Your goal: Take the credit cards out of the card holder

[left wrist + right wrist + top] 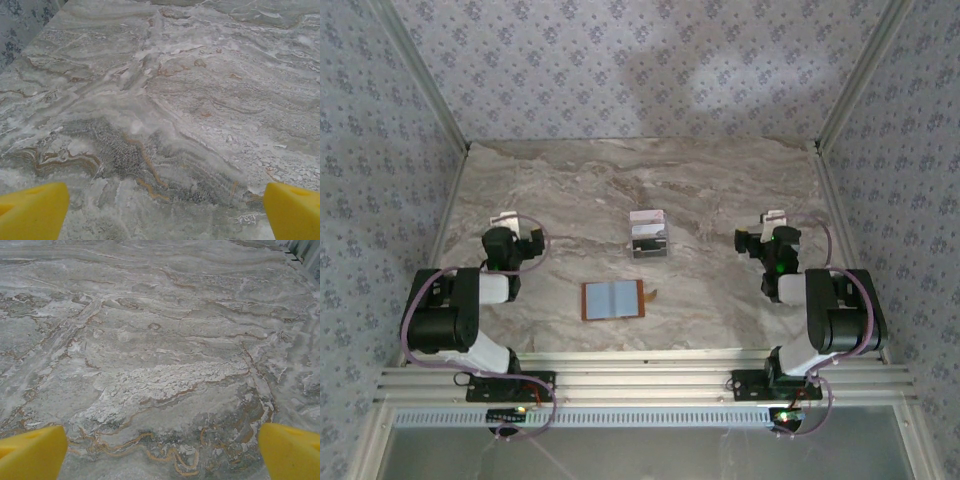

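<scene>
A wallet lies open and flat on the marble table, near the front middle, showing grey-blue lining with orange-brown edges and a small tab on its right side. Behind it stands the card holder, a clear plastic rack holding a whitish-pink credit card and a dark one. My left gripper hovers to the left of the wallet, open and empty. My right gripper is off to the right of the rack, also open and empty. In both wrist views yellow fingertips stand wide apart over bare marble.
The marble table is walled by patterned panels on the left, back and right. An aluminium rail with both arm bases runs along the near edge. Bare tabletop lies between each gripper and the wallet.
</scene>
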You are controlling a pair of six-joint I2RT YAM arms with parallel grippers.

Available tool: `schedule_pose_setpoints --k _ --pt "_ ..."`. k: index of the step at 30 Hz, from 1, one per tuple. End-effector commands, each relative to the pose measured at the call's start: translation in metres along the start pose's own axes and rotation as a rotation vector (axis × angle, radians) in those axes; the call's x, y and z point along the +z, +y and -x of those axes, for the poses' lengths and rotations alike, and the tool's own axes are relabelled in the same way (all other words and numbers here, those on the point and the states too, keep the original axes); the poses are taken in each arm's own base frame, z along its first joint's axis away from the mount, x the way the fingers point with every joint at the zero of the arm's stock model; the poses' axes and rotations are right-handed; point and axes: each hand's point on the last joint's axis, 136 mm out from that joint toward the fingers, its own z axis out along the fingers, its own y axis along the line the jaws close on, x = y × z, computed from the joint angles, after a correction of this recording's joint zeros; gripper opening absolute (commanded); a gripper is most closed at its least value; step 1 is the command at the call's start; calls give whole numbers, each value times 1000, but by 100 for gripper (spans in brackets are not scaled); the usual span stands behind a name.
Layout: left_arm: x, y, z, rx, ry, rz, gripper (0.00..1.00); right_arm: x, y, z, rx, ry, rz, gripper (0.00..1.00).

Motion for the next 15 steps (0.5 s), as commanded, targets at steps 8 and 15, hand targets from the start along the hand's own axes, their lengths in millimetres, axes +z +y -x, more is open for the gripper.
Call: schedule_pose_setpoints --k 8,15 --pt "2 -5 18 5 -56 -26 99 1 -4 9 18 -26 -9 100" --pt "2 -5 18 0 -56 -30 100 2 -4 8 18 -22 -6 100"
